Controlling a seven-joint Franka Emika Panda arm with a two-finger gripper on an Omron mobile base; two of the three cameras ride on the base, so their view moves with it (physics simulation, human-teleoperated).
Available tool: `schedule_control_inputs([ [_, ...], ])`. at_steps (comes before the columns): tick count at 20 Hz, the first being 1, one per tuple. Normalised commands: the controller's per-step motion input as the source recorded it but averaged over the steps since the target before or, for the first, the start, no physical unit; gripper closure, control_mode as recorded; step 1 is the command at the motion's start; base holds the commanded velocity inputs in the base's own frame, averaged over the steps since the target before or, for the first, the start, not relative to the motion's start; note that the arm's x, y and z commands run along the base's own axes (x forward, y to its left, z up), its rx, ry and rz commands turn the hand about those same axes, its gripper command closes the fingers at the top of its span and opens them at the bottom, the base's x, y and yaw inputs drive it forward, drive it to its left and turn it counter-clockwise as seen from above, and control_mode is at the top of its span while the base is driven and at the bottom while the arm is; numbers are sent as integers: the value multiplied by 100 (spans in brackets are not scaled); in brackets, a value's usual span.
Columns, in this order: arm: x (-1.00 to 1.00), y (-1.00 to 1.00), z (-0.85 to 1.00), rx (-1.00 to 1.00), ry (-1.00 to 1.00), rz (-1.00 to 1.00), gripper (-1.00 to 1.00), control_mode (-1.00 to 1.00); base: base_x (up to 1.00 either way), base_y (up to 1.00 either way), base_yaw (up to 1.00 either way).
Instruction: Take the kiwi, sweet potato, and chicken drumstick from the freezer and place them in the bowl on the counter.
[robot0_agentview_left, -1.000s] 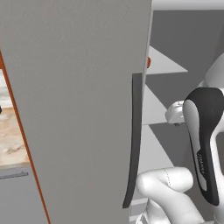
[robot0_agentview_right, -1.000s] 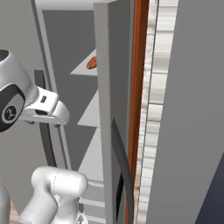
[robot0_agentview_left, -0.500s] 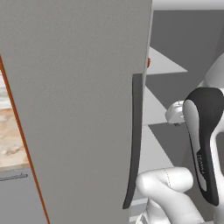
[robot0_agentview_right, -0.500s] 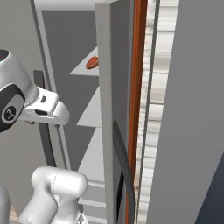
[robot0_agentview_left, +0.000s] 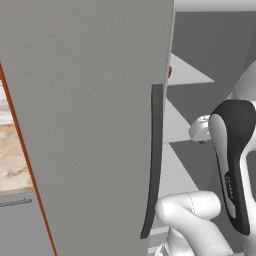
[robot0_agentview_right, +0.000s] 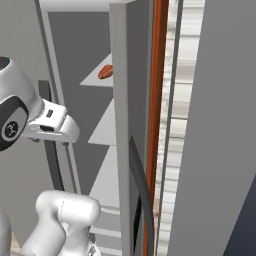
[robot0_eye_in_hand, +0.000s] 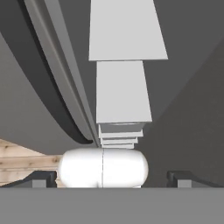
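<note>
The two dark fingertips of the gripper stand spread as wide as they go, one at each lower corner of the hand view, with nothing between them but air; they grasp nothing. Beyond the jaws, straight ahead, a stack of pale grey flat shelves climbs away inside the freezer, and to the left of the jaws runs the dark curved edge of the door.

Further out, the tall freezer with its flat matte grey door and long dark vertical handle stands open, the door swung beside the arm. On an upper shelf, well above and ahead of the jaws, lies a small reddish-brown oblong lump; from its colour and shape I judge it the sweet potato or the drumstick, but it is too small to say which. The kiwi and the bowl I cannot place from here. A strip of the beige marbled counter shows past the door's far side, well apart from the jaws.

If that lump is frozen, it will likely be stiff, fairly light and possibly slick, and its rounded form may roll. The safest hold seems across its narrow middle, fingers square to its long axis, closing gently so it does not squirt out.
</note>
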Motion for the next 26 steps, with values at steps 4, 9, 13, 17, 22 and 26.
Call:
schedule_control_inputs([
  [4, 18, 0, 24, 0, -1, 0, -100, -100, 0, 0, 0],
  [9, 9, 0, 60, 0, -8, 0, -100, -100, 0, 0, 0],
  [13, 7, 0, 49, 0, -15, 0, -100, -100, 0, 0, 0],
  [17, 50, -9, 11, 1, -13, 0, -100, -100, 0, 0, 0],
  [22, 66, -6, 0, 4, -22, 0, -100, -100, 0, 0, 0],
  [26, 62, -1, 0, 3, -23, 0, -100, -100, 0, 0, 0],
])
